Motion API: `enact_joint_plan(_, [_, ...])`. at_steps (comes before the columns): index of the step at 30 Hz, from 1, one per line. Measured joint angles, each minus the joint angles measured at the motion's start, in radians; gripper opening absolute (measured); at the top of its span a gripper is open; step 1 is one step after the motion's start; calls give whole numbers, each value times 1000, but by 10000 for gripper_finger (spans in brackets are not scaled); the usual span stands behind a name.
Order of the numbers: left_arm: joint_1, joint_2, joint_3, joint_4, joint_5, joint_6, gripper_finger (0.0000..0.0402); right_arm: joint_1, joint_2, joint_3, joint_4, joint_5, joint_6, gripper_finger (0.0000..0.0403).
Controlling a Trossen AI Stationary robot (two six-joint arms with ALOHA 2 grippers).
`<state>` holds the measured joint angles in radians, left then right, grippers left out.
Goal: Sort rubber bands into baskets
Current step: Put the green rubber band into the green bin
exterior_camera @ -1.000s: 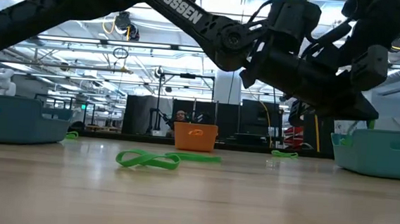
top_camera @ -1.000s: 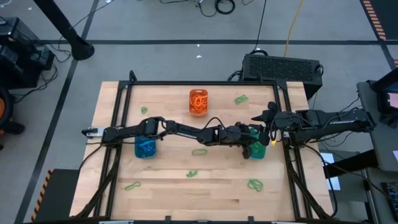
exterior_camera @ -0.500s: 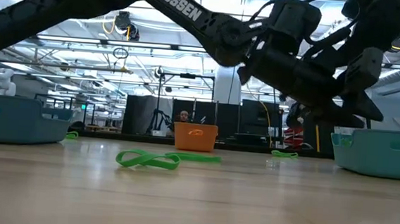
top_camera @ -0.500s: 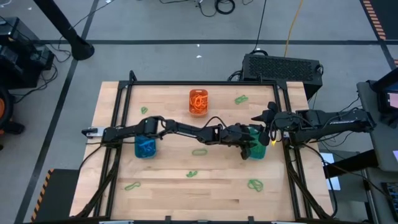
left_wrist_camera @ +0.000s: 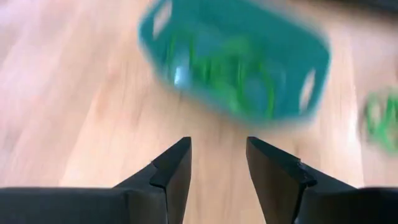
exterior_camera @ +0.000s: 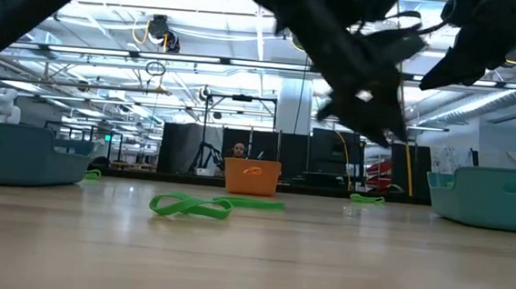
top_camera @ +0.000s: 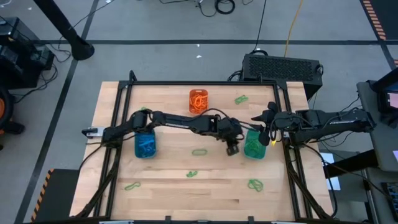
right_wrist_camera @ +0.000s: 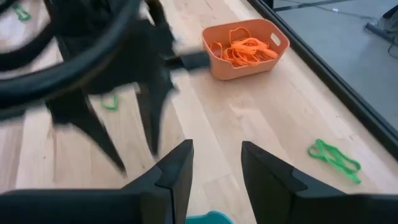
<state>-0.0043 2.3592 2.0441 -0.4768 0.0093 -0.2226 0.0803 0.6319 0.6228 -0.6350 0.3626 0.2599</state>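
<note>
The teal basket (top_camera: 254,147) stands right of the table's centre with green rubber bands in it; the left wrist view shows this basket (left_wrist_camera: 236,62) blurred. My left gripper (top_camera: 233,149) hovers open just left of the basket, above the table, with nothing between its fingers (left_wrist_camera: 177,168). My right gripper (top_camera: 258,118) waits open at the basket's far side, holding nothing. The orange basket (top_camera: 198,101) holds orange bands at the far centre. The blue basket (top_camera: 145,146) stands at the left with blue bands in it. Loose green bands (top_camera: 199,151) lie flat on the wood.
More green bands lie at the near left (top_camera: 132,185), near centre (top_camera: 193,173), near right (top_camera: 255,183), far right (top_camera: 240,99) and far left (top_camera: 144,110). A black frame (top_camera: 118,124) borders the tabletop. My left arm (top_camera: 180,121) stretches across the table's middle.
My left gripper has opened over the teal basket, then drawn back toward the table's left, tipping to a shallower slant. It now hangs beside the basket instead of over it. The arm's elbow has swung toward the far edge.
</note>
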Motion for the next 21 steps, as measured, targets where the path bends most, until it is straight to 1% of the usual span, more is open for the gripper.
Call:
enact_joint_plan(2, [-10,-37,0,-156,-9,-7,160,0,0,0,-9,-3,21,128])
enact_joint_plan(5, [-47,-81,0,-342,-68,-11,160,0,0,0,-10,-11,63,128])
enact_joint_plan(7, [-85,-103,0,-421,-115,-36,160,1,1,0,-10,-54,83,128])
enact_joint_plan(10, [-156,-127,0,-528,-179,-67,160,18,5,0,-8,-148,128,128])
enact_joint_plan(13, [-232,-135,0,-605,-293,-86,160,69,20,0,8,-212,176,128])
enact_joint_plan(15, [-276,-135,0,-620,-366,-84,160,106,37,0,51,-247,204,128])
enact_joint_plan(17, [-304,-135,-5,-590,-396,-45,160,147,58,0,100,-286,237,128])
enact_joint_plan(19, [-323,-137,-36,-456,-375,44,160,196,79,0,128,-314,279,128])
enact_joint_plan(21, [-340,-135,-77,-292,-313,158,160,250,99,0,146,-313,332,128])
